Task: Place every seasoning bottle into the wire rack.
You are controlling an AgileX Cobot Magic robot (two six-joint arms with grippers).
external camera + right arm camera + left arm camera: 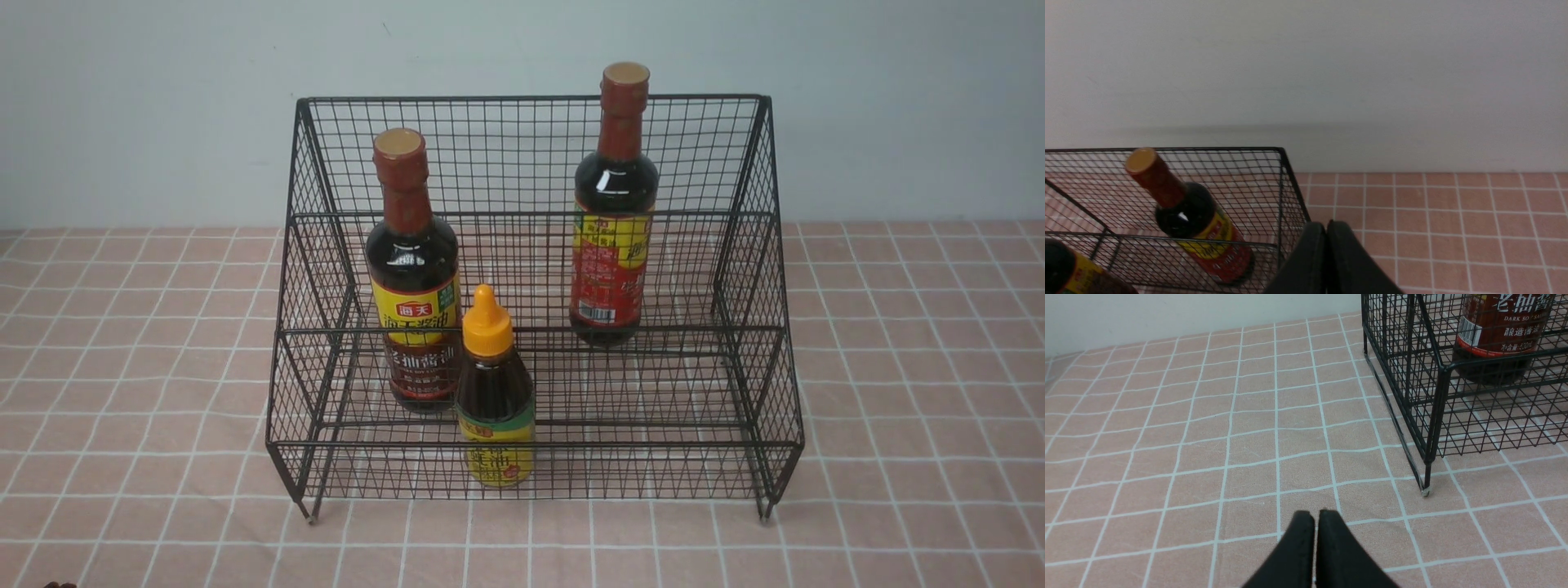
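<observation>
The black wire rack (535, 102) stands mid-table. On its lower tier, at the left, a tall seasoning bottle (412, 278) with a yellow-and-brown label stands upright. The short bottle (495, 392) with the orange nozzle cap stands right in front of it. A tall bottle (614, 212) with a yellow-and-red label stands on the upper tier at the right. Neither gripper shows in the front view. My left gripper (1315, 514) is shut and empty above the cloth, beside the rack's corner leg (1426, 486). Outside the rack's end wall (1290, 192), my right gripper (1326, 223) is shut and empty.
A pink tablecloth (122, 367) with a white grid covers the table. A pale wall (147, 106) rises close behind the rack. Bare cloth lies to the left and right of the rack and in front of it.
</observation>
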